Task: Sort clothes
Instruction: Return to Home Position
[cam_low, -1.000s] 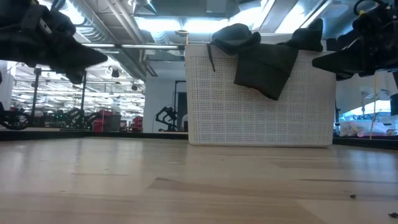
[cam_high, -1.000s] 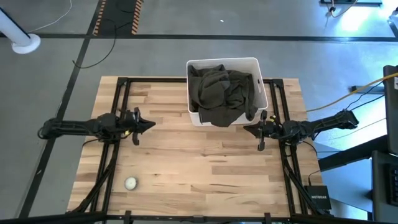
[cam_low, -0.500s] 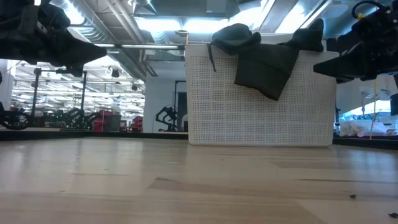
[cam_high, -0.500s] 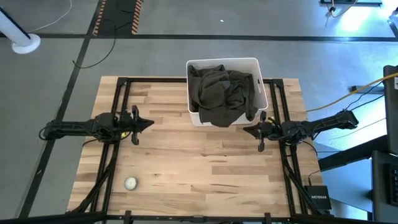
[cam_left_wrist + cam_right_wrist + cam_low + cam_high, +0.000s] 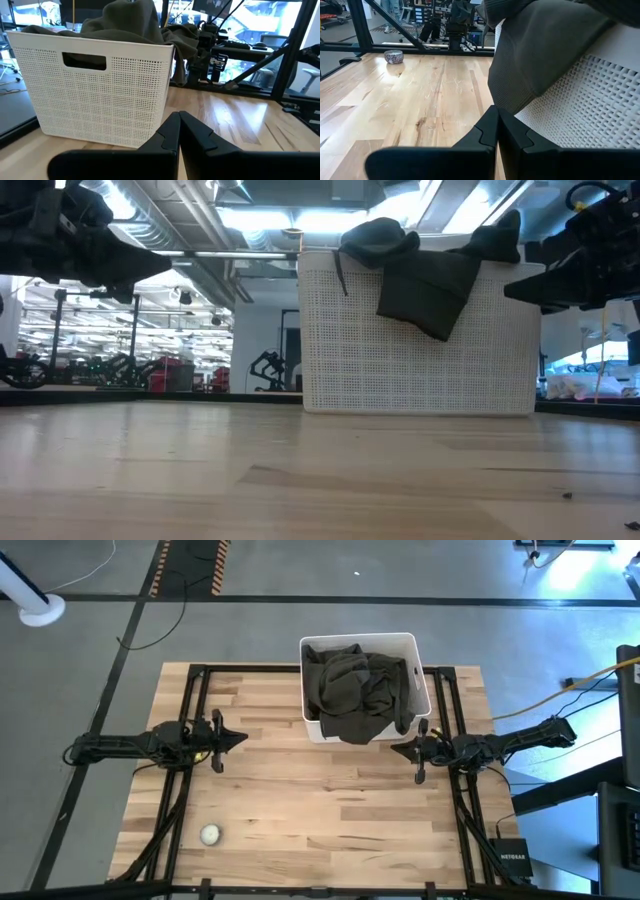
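Both jaws are closed and empty, but mind the dark garment [image 5: 345, 690] draped over the white bin [image 5: 310, 726] beside your right arm [image 5: 480, 746]: retracting could drag it out.

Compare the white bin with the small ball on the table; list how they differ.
The bin is big, boxy and perforated; the ball is small and round. The bin stands at the far edge of the table, the ball near its front left corner. The bin is heaped with dark clothes; the ball lies alone. Both are pale, held by neither the left gripper nor the right gripper.
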`<action>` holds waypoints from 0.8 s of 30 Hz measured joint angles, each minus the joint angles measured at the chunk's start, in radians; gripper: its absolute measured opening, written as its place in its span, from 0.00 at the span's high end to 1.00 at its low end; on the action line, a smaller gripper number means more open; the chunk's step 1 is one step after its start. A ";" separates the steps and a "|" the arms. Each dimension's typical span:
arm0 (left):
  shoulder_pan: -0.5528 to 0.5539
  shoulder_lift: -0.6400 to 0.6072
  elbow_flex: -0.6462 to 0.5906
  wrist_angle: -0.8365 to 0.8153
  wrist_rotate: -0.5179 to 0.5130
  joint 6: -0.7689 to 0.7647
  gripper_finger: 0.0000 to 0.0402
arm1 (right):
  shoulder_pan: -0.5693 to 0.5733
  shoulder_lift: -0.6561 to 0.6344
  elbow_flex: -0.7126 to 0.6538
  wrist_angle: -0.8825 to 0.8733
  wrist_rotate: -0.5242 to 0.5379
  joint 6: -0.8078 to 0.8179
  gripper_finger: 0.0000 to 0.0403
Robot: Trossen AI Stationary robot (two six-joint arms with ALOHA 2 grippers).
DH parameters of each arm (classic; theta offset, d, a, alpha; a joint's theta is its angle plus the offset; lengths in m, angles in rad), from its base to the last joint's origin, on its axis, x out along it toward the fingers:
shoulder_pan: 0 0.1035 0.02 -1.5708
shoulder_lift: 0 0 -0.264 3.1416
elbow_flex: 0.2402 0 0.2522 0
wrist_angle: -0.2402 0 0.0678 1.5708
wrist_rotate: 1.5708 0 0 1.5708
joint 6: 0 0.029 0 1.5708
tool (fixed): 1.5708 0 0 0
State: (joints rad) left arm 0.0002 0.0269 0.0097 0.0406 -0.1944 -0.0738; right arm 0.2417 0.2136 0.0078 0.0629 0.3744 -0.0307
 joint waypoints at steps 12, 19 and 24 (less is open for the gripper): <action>0.000 0.000 0.000 0.000 0.000 0.000 1.00 | 0.000 0.000 0.000 -0.001 0.000 0.000 0.96; 0.000 0.000 0.000 0.000 0.000 -0.001 1.00 | 0.000 -0.023 0.000 -0.001 -0.002 0.000 0.96; 0.000 0.000 0.000 0.000 0.000 -0.001 1.00 | -0.021 -0.127 0.000 -0.004 -0.031 -0.003 0.96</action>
State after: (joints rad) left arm 0.0006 0.0269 0.0093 0.0406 -0.1944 -0.0746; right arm 0.2205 0.0865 0.0078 0.0585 0.3433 -0.0338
